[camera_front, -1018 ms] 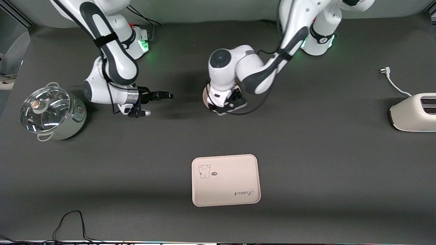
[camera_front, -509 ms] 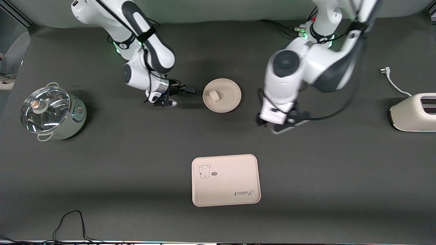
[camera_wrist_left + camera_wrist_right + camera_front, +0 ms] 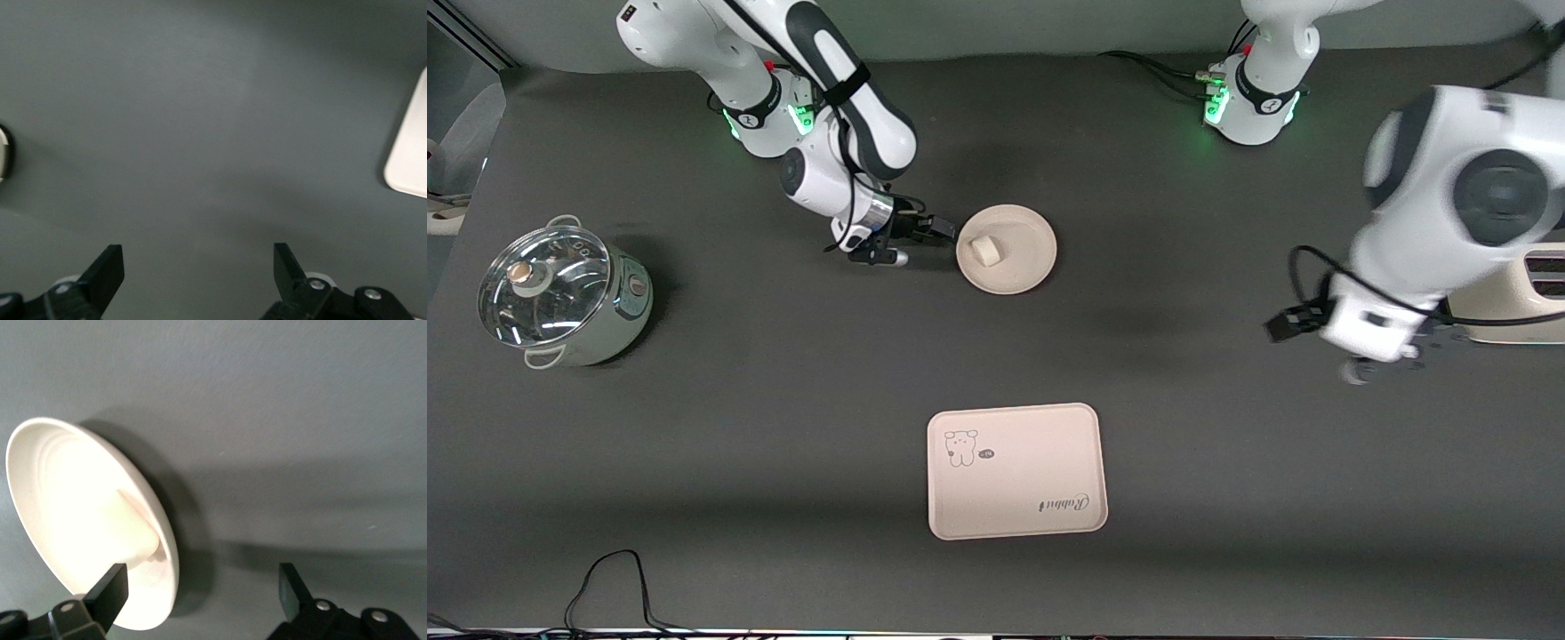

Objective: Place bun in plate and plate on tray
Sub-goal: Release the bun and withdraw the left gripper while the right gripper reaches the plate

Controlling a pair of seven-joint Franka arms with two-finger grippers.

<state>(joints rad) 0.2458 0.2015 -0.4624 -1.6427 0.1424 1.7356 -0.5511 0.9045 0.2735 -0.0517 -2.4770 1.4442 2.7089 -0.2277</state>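
The bun [image 3: 984,251] lies in the round plate [image 3: 1023,258], which sits on the table farther from the front camera than the tray [image 3: 1017,471]. My right gripper [image 3: 945,229] is open and low, just beside the plate's rim at the right arm's end. In the right wrist view the plate [image 3: 60,487] and bun [image 3: 137,530] show close to one fingertip [image 3: 110,590] of the right gripper [image 3: 200,590]. My left gripper [image 3: 197,267] is open and empty, its hand [image 3: 1369,324] raised over the table by the toaster. A tray corner [image 3: 410,147] shows in the left wrist view.
A lidded cream-white pot [image 3: 560,293] stands at the right arm's end of the table. A white toaster [image 3: 1516,298] stands at the left arm's end, partly hidden by the left arm. A black cable [image 3: 614,578] lies at the near edge.
My left gripper has left the plate and swung up toward the toaster, leaving the bun in the plate. My right gripper has moved in to the plate's rim.
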